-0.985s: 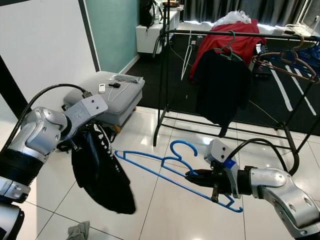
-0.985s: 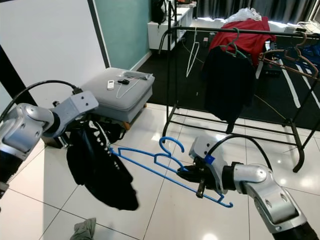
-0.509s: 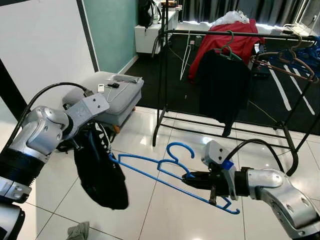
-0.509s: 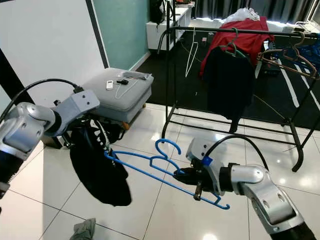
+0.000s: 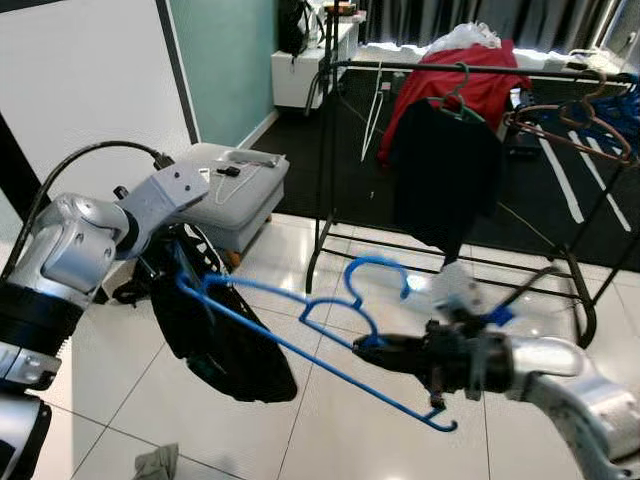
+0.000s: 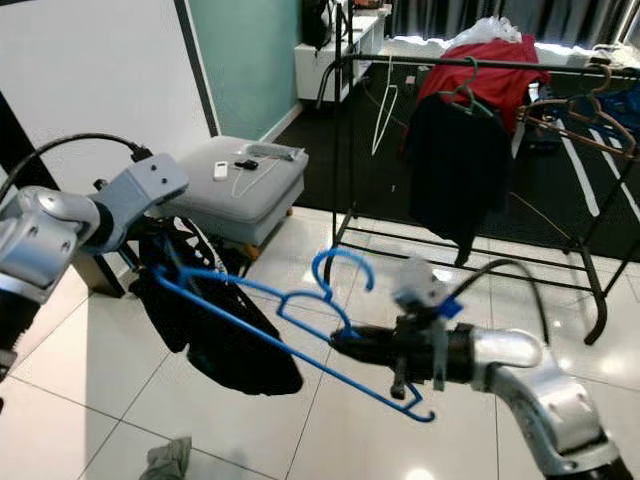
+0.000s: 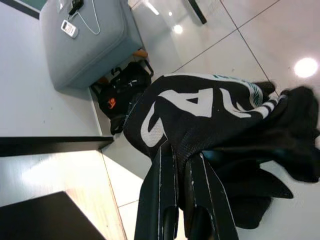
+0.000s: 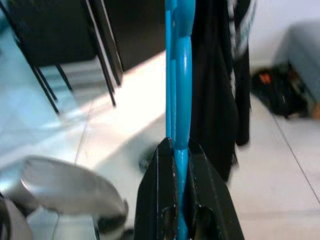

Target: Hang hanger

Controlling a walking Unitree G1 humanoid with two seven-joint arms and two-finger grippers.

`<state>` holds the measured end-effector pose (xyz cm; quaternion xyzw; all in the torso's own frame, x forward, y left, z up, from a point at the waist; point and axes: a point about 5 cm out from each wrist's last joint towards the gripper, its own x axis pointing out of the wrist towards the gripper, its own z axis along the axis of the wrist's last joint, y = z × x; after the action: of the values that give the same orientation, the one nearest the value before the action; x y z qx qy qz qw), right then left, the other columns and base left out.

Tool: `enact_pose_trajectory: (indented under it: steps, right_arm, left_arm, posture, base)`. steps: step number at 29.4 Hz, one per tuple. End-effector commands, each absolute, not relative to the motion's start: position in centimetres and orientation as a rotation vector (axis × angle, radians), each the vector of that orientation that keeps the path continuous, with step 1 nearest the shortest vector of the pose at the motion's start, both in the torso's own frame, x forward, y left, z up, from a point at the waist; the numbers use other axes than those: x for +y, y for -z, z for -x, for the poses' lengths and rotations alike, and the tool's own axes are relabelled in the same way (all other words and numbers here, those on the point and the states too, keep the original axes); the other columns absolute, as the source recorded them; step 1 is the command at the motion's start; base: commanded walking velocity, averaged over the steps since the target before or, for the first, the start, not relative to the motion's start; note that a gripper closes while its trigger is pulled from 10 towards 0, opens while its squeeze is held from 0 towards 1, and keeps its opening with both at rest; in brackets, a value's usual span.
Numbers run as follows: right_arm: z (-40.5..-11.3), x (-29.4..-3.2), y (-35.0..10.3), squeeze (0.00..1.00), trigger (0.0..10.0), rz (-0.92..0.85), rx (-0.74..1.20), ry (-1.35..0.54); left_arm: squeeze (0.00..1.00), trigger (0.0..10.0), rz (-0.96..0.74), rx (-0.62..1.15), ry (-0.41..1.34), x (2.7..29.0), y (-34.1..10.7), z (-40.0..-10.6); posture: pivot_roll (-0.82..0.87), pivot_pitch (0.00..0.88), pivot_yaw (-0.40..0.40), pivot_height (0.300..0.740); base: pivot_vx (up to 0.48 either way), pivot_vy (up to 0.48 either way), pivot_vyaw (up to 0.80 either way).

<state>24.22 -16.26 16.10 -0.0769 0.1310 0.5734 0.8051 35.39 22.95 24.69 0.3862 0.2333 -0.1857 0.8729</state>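
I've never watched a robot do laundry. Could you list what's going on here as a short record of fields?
right gripper: shut on the blue plastic hanger, held out level
left gripper: shut on the black garment with white lettering
hanger and garment: hanger's far end is in front of the garment, outside it
black metal clothes rack: ahead, carrying a dark shirt
grey padded stool: left of the rack

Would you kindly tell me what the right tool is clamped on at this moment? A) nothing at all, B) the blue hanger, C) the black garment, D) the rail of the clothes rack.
B: the right tool has its two black fingers closed on the blue hanger, whose far end is in front of the black garment held by the left tool.
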Motion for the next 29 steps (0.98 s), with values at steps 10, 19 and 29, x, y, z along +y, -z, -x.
enact_pose_trajectory:
  steps: [10,19,29]
  right_arm:
    - [-26.4,-16.3,-14.1,0.00,10.0,0.275,0.377,-1.042]
    - [-26.8,-14.9,-14.3,0.00,10.0,0.224,0.332,-1.063]
    - [-24.5,-14.1,-15.4,0.00,10.0,0.184,0.315,-1.272]
  left_arm:
    - [0.00,10.0,-0.793,0.446,0.379,22.4,-25.7,-35.1]
    - [0.00,10.0,-0.785,0.439,0.408,21.3,-25.3,-34.6]
    - [0.00,10.0,-0.780,0.443,0.441,20.1,-24.6,-34.4]
  posture:
    - [-0.03,0.000,0.029,0.740]
    - [-0.03,0.000,0.022,0.740]
    - [-0.03,0.000,0.025,0.740]
  base:
    - [0.000,0.000,0.00]
    - [0.000,0.000,0.00]
    - [0.000,0.000,0.00]
